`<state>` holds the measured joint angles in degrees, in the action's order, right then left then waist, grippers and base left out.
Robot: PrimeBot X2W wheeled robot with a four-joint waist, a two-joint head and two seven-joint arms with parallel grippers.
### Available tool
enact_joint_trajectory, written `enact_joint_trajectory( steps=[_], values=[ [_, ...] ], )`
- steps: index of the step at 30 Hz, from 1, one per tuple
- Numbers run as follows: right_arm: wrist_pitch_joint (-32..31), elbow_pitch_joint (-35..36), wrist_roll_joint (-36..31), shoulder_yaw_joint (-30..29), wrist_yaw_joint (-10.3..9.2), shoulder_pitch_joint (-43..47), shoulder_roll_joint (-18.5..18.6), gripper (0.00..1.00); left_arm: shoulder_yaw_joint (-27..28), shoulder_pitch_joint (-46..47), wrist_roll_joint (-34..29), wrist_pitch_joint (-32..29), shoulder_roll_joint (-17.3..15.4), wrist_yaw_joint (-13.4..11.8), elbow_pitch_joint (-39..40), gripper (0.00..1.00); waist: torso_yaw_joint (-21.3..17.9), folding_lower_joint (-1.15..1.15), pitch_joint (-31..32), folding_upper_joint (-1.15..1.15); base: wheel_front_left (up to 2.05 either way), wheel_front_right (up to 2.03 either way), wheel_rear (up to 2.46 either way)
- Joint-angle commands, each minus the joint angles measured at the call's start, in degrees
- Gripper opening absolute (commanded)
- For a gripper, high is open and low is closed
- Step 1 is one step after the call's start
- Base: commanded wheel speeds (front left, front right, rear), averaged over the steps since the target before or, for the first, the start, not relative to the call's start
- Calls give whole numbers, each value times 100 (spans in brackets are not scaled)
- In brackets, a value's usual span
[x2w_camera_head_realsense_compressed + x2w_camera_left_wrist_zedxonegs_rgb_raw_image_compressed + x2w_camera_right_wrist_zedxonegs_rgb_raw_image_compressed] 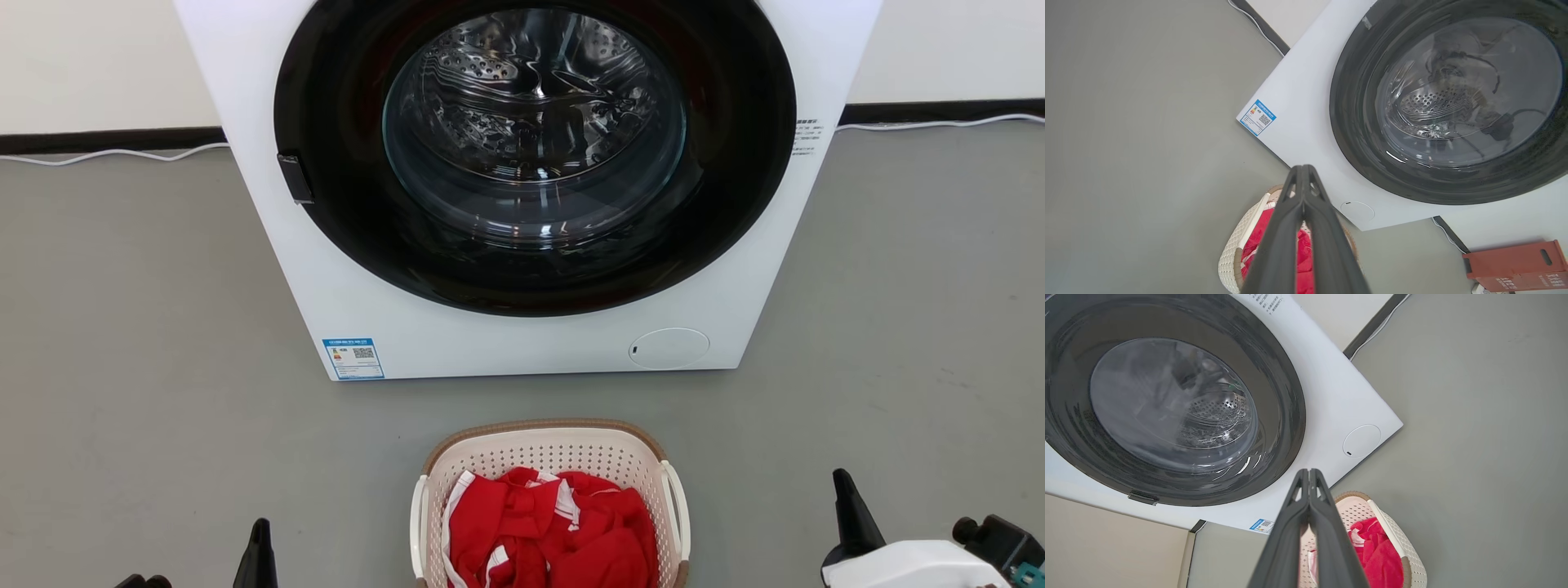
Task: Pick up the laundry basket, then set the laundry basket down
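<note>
- The left gripper has its two long dark fingers pressed together at the tips, with nothing held between them; in the head view it shows as a dark point at the lower edge.
- The right gripper is likewise closed on nothing, fingers meeting tip to tip; in the head view its dark finger rises from a pale forearm.
- The rounded-rectangular cream plastic laundry basket with perforated walls, a brown woven-look rim and white side handles stands on the grey floor between the two grippers, well apart from each, touched by neither.
- From the left wrist the basket lies below the fingertips, partly behind the fingers; from the right wrist it lies below and to the right of the tips.
- Crumpled red clothing with white stripes lies in the basket.
- Beyond the basket and ahead of both grippers stands a white front-loading washing machine, its round dark door with a glass window shut.
- A blue label sits at the machine's lower corner on the left gripper's side, a round white flap on the right gripper's side.
</note>
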<state>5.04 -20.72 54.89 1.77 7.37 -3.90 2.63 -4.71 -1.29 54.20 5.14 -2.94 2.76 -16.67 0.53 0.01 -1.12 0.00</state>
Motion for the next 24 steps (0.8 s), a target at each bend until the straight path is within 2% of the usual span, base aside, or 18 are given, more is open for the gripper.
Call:
enact_joint_trajectory(
  steps=[1, 24],
  values=[
    [-71, 194, 196, 0, 6, -172, 87, 0, 153, 274, 184, -46, -87, 72, 153, 0, -1, 0, 3, 0, 0, 0, 0],
    [-433, 374, 1555, -257, 9, -188, 101, 0, 443, 444, 1590, -405, -104, 221, 197, 0, -20, 0, 37, 0, 0, 0, 0]
  ],
)
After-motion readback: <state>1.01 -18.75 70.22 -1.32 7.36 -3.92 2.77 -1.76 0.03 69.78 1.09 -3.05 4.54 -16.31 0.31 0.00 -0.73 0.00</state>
